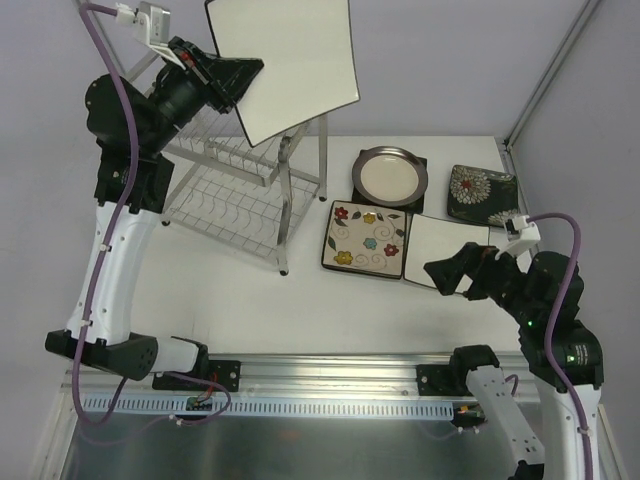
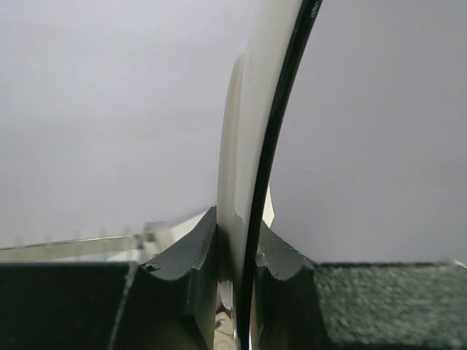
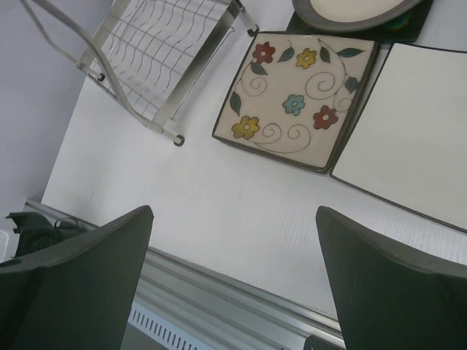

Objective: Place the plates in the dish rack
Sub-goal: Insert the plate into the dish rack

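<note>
White tabletop; left gripper high at eleven o'clock, tight on glossy black-rimmed plate; right gripper low at four, wide, empty.

My right gripper is hanging wide open over the table close to its near edge, flowered cream plate just ahead, white black-rimmed plate right up against its right side, dish rack off left.
</note>
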Controlling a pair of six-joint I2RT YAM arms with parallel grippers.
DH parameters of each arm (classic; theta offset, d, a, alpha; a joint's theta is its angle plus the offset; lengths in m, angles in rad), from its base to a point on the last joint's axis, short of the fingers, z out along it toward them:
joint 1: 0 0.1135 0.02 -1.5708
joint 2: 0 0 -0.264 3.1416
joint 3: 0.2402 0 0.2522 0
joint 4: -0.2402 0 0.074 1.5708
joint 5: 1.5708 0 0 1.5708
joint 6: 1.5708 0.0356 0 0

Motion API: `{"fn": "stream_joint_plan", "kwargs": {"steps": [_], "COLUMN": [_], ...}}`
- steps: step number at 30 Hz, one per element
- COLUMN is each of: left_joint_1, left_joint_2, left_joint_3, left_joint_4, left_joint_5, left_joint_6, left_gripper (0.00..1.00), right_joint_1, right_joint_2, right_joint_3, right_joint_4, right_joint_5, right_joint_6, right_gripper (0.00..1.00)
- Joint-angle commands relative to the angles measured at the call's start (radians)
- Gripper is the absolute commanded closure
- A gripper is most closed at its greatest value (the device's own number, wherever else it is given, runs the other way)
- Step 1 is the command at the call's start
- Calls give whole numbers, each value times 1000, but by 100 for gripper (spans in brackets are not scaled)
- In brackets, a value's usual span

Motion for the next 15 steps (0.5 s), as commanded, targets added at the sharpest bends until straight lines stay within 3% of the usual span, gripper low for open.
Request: {"fn": "stream_joint_plan", "kwargs": {"steps": [1, 7, 12, 15], "left_joint_1": [82, 239, 389, 501], "left_joint_2": [-1, 21, 65, 113], "left_joint_3": [120, 163, 221, 241], "left_joint_4": [195, 183, 204, 260], "left_joint_5": [-30, -7, 74, 128], "left_joint_6": [61, 104, 107, 37], "left_gripper": [100, 100, 100, 100], "right_joint_1": [86, 187, 187, 187], "right_joint_2": [26, 52, 93, 137], "right_joint_3": [61, 69, 46, 61], "right_joint_4": [3, 0, 69, 89], "right_joint_5": [31, 38, -45, -56], "right_joint_6": [-49, -129, -152, -152], "right_gripper": [0, 0, 0, 1]}}
